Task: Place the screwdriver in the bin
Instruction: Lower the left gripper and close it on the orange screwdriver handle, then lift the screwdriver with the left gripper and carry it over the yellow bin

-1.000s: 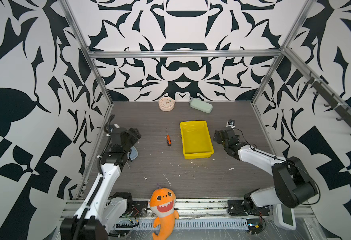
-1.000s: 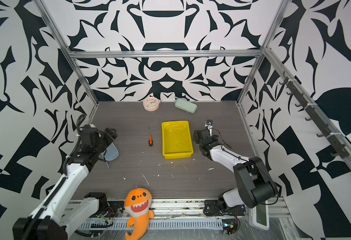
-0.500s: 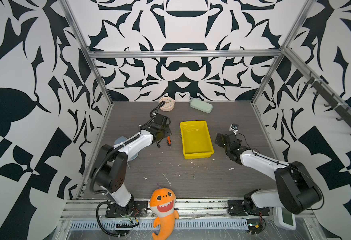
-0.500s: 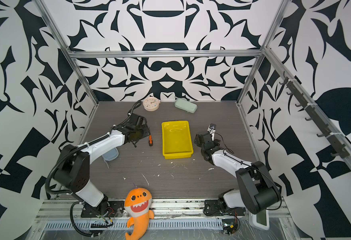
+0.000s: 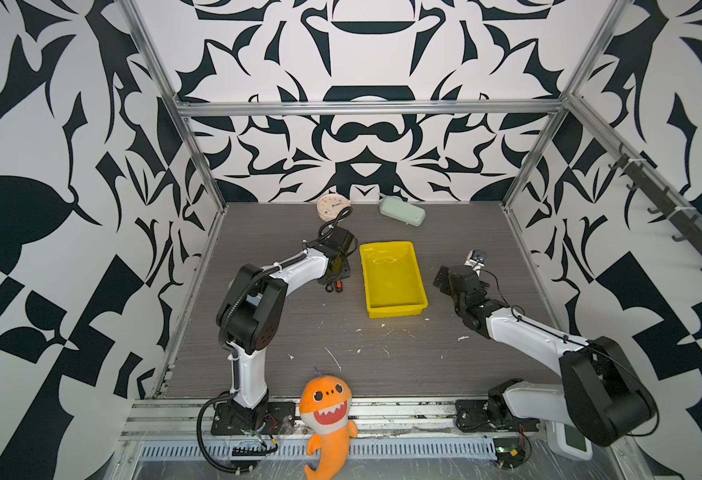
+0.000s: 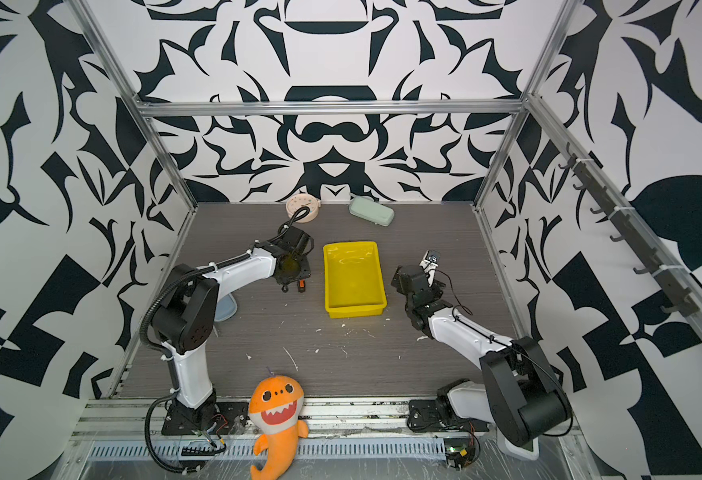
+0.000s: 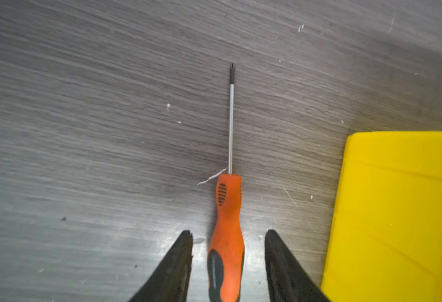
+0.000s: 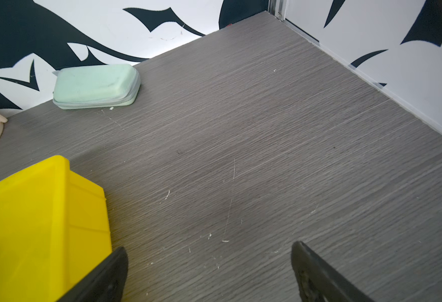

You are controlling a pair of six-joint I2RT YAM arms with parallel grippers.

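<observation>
My left gripper (image 7: 227, 232) now sits low over the screwdriver (image 7: 227, 209). A second ago that arm was folded back at the left edge of the table (image 7: 83, 130), well apart from the tool, and half a second ago it was just reaching over it. The two black fingers (image 7: 180, 261) stand apart on either side of the orange handle near its black butt end. I see bare table between each finger and the handle, so nothing is gripped. The screwdriver lies flat where it lay before, its thin shaft pointing straight ahead of the gripper, away from the fingers. In a top view only a bit of orange shows at the fingertips (image 5: 339, 284). The yellow bin (image 7: 397, 209) is just beside the gripper, with a strip of table between it and the tool. It has not shifted. On the bin's other side my right gripper (image 8: 209, 245) holds its fingers wide apart over bare table, close to the bin's wall (image 8: 83, 209) and much where it was a second ago. Farther off, by the back wall, the pale green case (image 8: 96, 86) and the small round clock (image 5: 332, 206) are unchanged.
</observation>
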